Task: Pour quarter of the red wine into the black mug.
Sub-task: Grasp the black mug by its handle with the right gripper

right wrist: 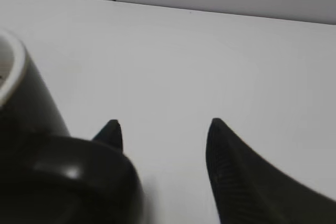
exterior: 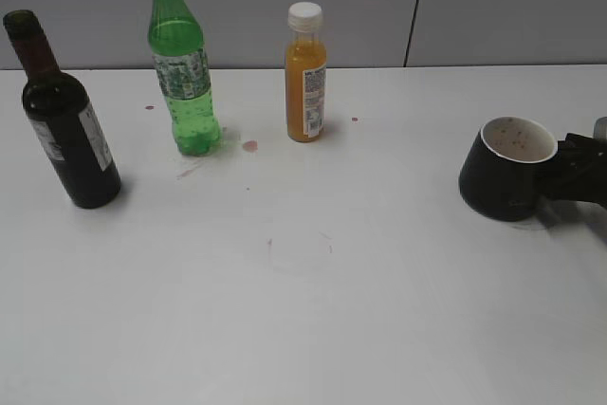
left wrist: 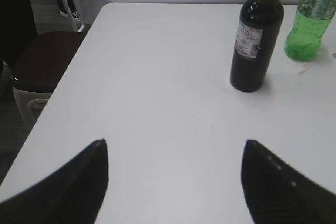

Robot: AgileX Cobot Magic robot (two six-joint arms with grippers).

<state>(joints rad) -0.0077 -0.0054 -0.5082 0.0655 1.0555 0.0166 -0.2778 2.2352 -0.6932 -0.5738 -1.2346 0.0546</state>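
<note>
Your left gripper (left wrist: 176,182) has its fingers (left wrist: 79,182) wide apart, nothing between them, nothing touched; only bare table (left wrist: 157,77) under the gap. The wine bottle (left wrist: 255,40) stands upright ahead and to the right of that gap, well clear of both tips, w/ the green bottle (left wrist: 310,19) just beyond it.

Your right gripper (right wrist: 163,129) also shows fingers (right wrist: 247,177) apart. The mug (right wrist: 31,145) sits at the left of the wrist view, its handle in front of the left fingertip and covering most of it. Can't tell if that finger touches the handle; the right finger is clear of it, w/ table showing in the gap. Not clamped.

In the exterior view the wine bottle (exterior: 62,111) stands far left on the table (exterior: 303,310), leaning slightly in frame, label facing right. Green bottle (exterior: 185,64) is right of it, then the juice bottle (exterior: 305,73), both upright near the back. The mug (exterior: 507,173) is far right, upright w/ its mouth seen from above, reddish specks on the white inside, handle side toward the right gripper (exterior: 569,173) at the frame edge. Small red spots on the table by the green bottle. Mug and wine bottle are well apart, opposite sides.
</note>
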